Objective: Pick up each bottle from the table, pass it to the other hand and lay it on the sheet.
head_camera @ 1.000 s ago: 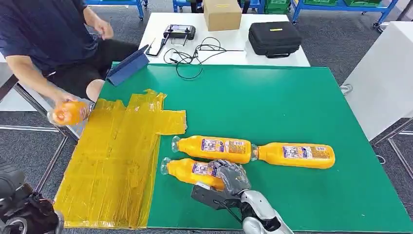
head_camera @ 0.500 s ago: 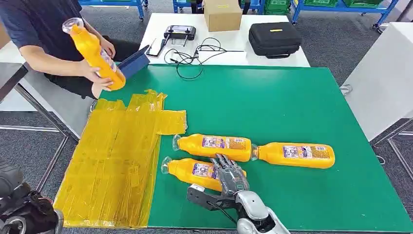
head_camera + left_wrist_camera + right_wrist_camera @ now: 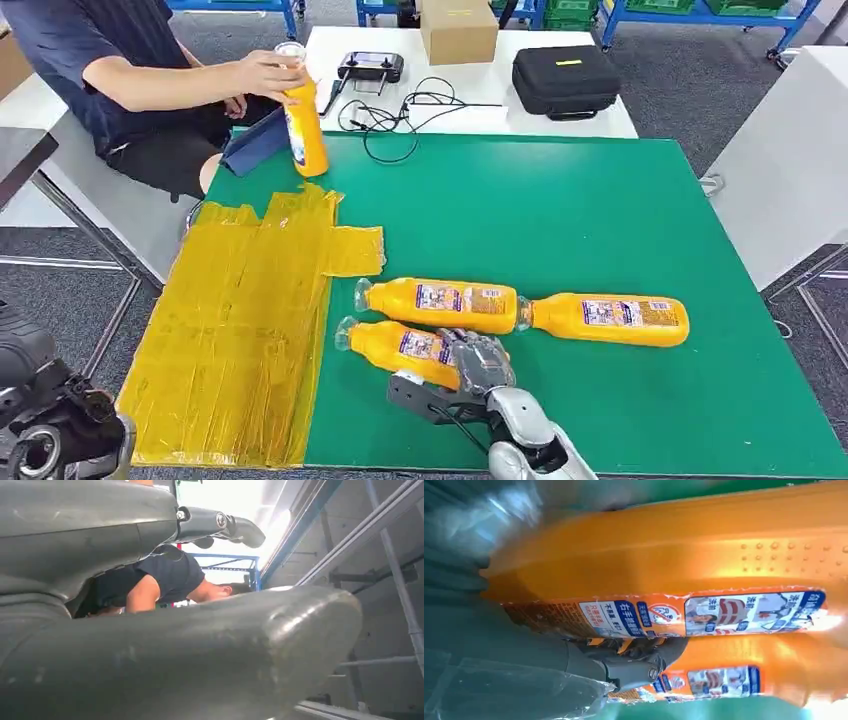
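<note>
Head view shows our right hand [image 3: 478, 365] on the nearest orange plastic bottle [image 3: 400, 346], which lies on its side near the front edge of the green worktop [image 3: 560, 210], its clear cap towards the yellow plastic sheet [image 3: 240, 320] at the worktop's left edge. Our fingers [image 3: 470, 352] drape over the bottle's base end, and the right wrist view puts a dark finger against its label; we judge it gripped but not yet lifted. Two more orange bottles lie end to end just behind it [image 3: 440, 303] [image 3: 605, 318].

The bottle looks full, so fairly heavy, stiff and smooth; we judge it apt to roll or slip, and best taken around the labelled middle.

Our left hand [image 3: 200, 630] shows close up in its wrist view; we cannot tell how its fingers lie.

Against half a second ago, our hand barely differs, while the person at the far left corner has brought a fourth orange bottle [image 3: 303, 125] down upright onto the worktop.
</note>
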{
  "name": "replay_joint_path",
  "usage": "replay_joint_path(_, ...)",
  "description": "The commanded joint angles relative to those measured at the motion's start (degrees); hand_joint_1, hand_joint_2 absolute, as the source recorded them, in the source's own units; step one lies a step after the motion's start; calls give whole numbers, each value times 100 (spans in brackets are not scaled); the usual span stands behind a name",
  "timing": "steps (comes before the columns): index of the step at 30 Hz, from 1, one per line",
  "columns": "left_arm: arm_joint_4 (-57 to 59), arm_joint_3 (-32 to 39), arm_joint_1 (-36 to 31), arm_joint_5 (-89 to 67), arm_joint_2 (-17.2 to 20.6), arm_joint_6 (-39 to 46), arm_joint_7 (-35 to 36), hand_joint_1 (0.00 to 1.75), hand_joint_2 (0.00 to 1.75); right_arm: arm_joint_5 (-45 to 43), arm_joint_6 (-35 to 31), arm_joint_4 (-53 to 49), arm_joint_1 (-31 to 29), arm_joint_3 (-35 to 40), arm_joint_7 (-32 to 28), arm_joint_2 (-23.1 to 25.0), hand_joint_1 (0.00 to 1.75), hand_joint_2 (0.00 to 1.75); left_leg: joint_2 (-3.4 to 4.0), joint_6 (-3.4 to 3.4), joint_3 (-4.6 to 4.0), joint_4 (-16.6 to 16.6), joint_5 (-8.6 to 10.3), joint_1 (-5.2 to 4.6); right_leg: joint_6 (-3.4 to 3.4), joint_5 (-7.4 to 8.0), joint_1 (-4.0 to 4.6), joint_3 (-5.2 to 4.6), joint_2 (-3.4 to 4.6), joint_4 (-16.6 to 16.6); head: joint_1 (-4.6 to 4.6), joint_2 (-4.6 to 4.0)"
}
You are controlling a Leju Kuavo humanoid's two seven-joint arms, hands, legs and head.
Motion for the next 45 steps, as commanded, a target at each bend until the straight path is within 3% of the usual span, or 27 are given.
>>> replay_joint_path(1, 512, -49, -193, 258, 107, -513, 662, 0, 0, -821, -8, -1082, 679, -878, -634, 107, 175, 175, -25, -13, -11, -9, 3, 5, -4, -5, 4, 2, -33, -13, 0, 0)
replay_joint_path(3, 571, 44, -106, 651, 134, -992, 792, 0, 0, -1321, 138, -1607, 804, -1020, -967, 99, 175, 175, -12, -8, -11, -3, 0, -1, -2, -6, -1, -4, -17, -2, 0, -2)
replay_joint_path(4, 651, 77, -68, 936, 131, -1333, 881, 0, 175, -1886, 275, -1866, 868, -1071, -1417, 70, 175, 175, -16, -12, -15, -6, 0, 1, -3, -7, 1, -6, -22, -5, 0, -2)
replay_joint_path(5, 774, 50, -88, 998, 167, -1442, 999, 0, 175, -2286, 405, -1942, 887, -1110, -1667, 31, 175, 175, -8, -11, -22, -6, 0, 0, -2, -5, 0, -11, -13, -3, 2, -2)
replay_joint_path(9, 939, 35, -146, 1003, 157, -1464, 971, 0, 175, -2376, 438, -1914, 863, -1083, -1694, -49, 175, 175, 2, -11, -51, -12, 0, 2, 3, 1, 2, 16, -5, -8, -2, -2)
replay_joint_path(12, 1500, -250, -406, 1833, 255, -2562, 1556, 0, 175, -4076, 1063, -1917, 803, -1162, -2753, -368, 175, 175, -11, -5, -67, -7, 6, 1, 7, 3, 0, 4, -18, -4, -2, -2)
replay_joint_path(15, 1445, -477, -223, 2335, 199, -3270, 1702, 0, 175, -4568, 1097, -2052, 468, -1401, -3061, -365, 175, 175, -11, -5, -70, -10, 10, -2, 8, 4, -3, -4, -20, -10, 0, 0)
replay_joint_path(19, 984, -947, 161, 3008, -31, -3893, 2199, 0, 175, -4142, 750, -1572, -436, -1214, -2851, -6, 175, 175, 27, 0, -94, 0, 5, -4, 10, 12, -5, -30, 21, 5, 0, -2)
replay_joint_path(23, 776, -1219, 313, 3202, -74, -3814, 2141, 0, 175, -4010, 221, -449, -1375, -935, -2725, 230, 175, 175, 39, -5, -85, -4, 5, -4, 7, 16, -4, -24, 31, 1, -2, -2)
replay_joint_path(41, 812, -1224, 263, 3209, -66, -3802, 2140, 0, 175, -3997, 96, -416, -1372, -903, -2768, 231, 175, 175, 9, -2, -92, -4, 8, 4, 8, 7, 4, -18, 1, -3, 0, -2)
replay_joint_path(45, 1328, -1528, -136, 3385, -355, -3791, 2283, 0, 175, -3623, -648, 683, -2320, -768, -2579, 774, 175, 175, 16, 4, -107, 2, 12, -3, 9, 11, -3, -37, 13, 8, 0, -2)
